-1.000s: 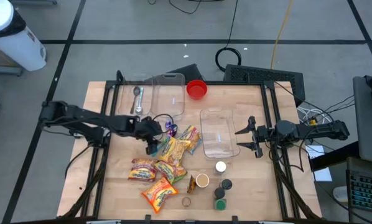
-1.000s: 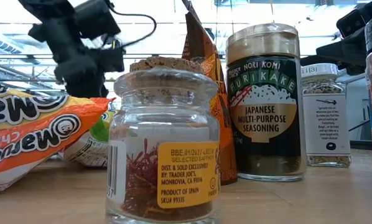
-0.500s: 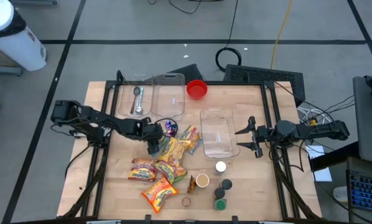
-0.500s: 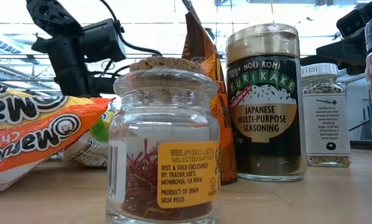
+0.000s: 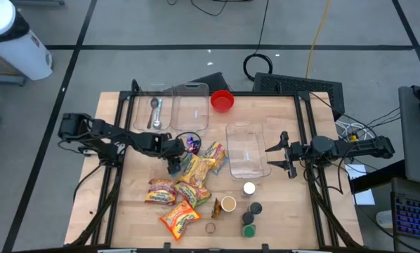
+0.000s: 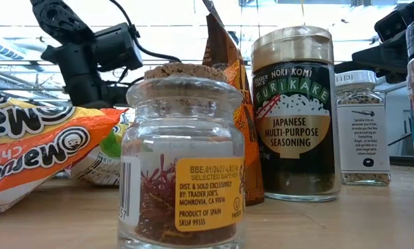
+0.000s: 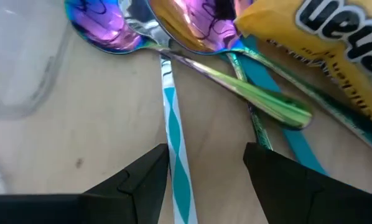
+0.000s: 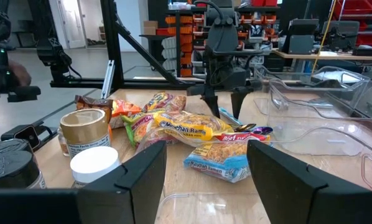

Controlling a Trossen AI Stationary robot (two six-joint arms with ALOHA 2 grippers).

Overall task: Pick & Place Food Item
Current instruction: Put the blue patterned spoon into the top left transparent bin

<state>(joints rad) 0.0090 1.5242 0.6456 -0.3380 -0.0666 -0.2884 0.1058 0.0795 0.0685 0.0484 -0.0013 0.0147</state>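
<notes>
Room and surface, high view: wooden tabletop (image 5: 280, 204) on a grey tiled floor, cables trailing off the far edge; clear bins and a red bowl (image 5: 222, 101) along the back
Left claw, high view: left claw (image 5: 173, 167) low at the edge of the ramen packets (image 5: 199, 165), fingers parted
Right claw, high view: right claw (image 5: 280, 155) waits beside a clear container (image 5: 247, 150), fingers apart, holding nothing
Low view: saffron jar (image 6: 183, 166) and furikake jar (image 6: 294, 114) stand in front, ramen packet (image 6: 34, 149) to the side
Left wrist view: fingers straddle a striped straw (image 7: 173, 127) near iridescent spoons (image 7: 192, 28); yellow packet (image 7: 323, 37) off to one side
Risk: closing here would likely pinch the straw or a spoon, not the food
Right wrist view: packets heaped mid-table, workshop racks behind
</notes>
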